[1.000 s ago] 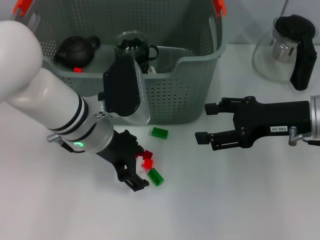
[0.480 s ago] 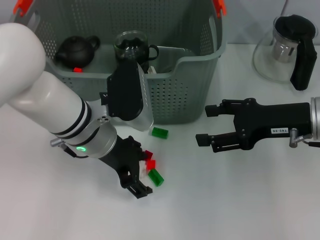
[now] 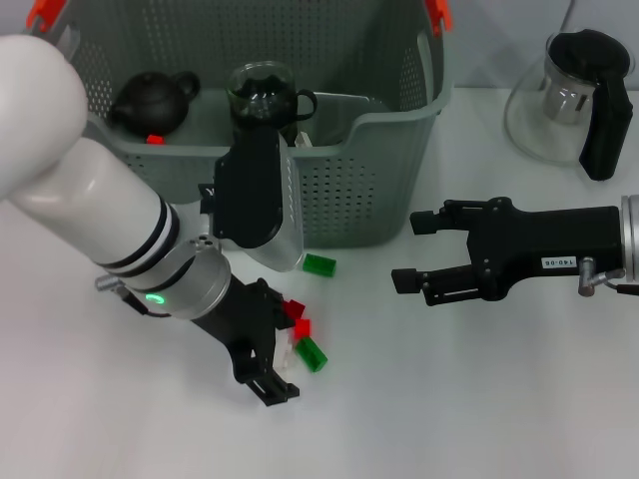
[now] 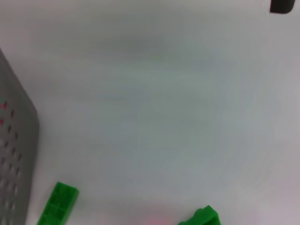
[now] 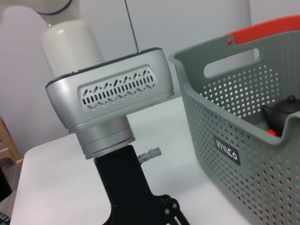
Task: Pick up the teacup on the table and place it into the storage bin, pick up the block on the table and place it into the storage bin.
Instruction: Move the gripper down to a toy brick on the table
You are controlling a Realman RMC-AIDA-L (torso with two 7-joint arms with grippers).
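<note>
Head view: left pincer (image 3: 283, 349) straddling whitish block (image 3: 299, 327), not gripping; perforated grey storage bin (image 3: 399, 150) behind.

Left pincer (image 3: 277, 351) is beside the red blocks (image 3: 298, 319) — not gripping.

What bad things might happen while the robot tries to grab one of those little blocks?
The left hand is down among a tight cluster: small red plastic blocks and a green plastic block lie close together, so it might nudge or grab the wrong one. Another green block lies right by the grey perforated storage bin, which could get bumped. The open right hand waits nearby.
</note>
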